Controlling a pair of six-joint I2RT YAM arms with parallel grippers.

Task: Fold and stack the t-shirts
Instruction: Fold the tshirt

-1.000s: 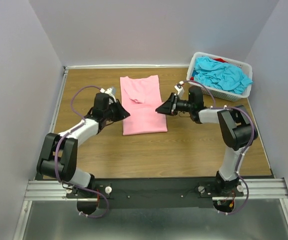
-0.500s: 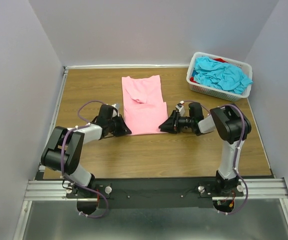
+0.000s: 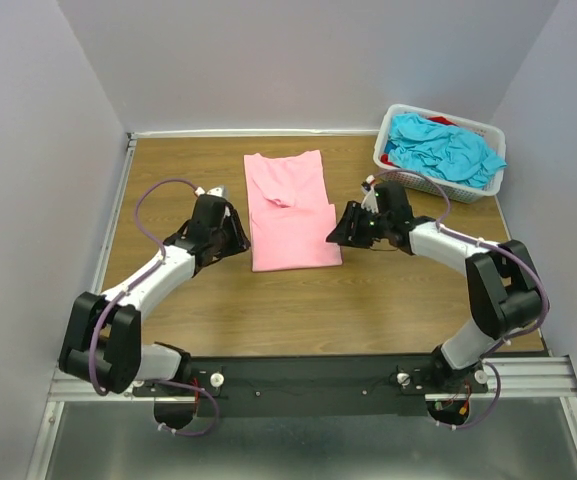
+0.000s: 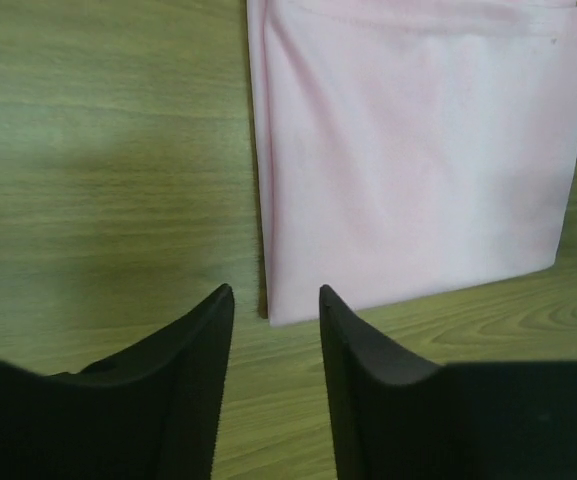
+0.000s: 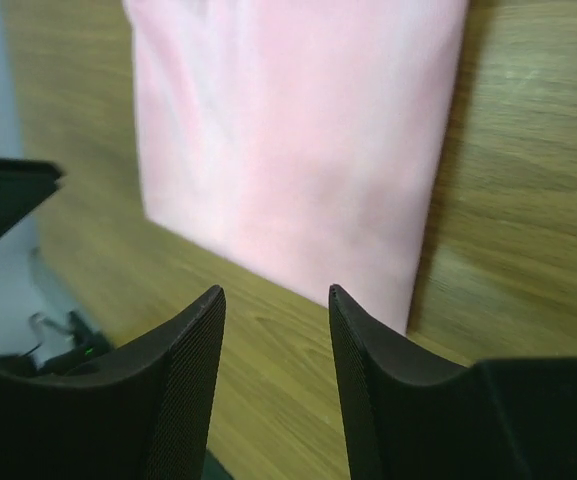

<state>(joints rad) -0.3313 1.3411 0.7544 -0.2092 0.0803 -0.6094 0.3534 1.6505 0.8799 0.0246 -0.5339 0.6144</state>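
Note:
A light pink t-shirt (image 3: 290, 210) lies flat on the wooden table, folded into a long rectangle. It also shows in the left wrist view (image 4: 408, 150) and the right wrist view (image 5: 288, 140). My left gripper (image 3: 238, 235) hovers just left of the shirt's near left corner, open and empty (image 4: 273, 300). My right gripper (image 3: 340, 232) hovers just right of the shirt's near right corner, open and empty (image 5: 273, 300). Turquoise blue t-shirts (image 3: 443, 148) and a bit of red cloth (image 3: 443, 121) lie in a basket at the back right.
The white slotted plastic basket (image 3: 423, 183) stands at the table's back right corner, close behind my right arm. Grey walls enclose the table on the left, back and right. Bare wood (image 3: 308, 300) lies between the shirt and the arm bases.
Both grippers were low at the shirt's near corners half a second ago. They have now lifted and drawn slightly outward. The shirt's near part now lies slightly further right than before.

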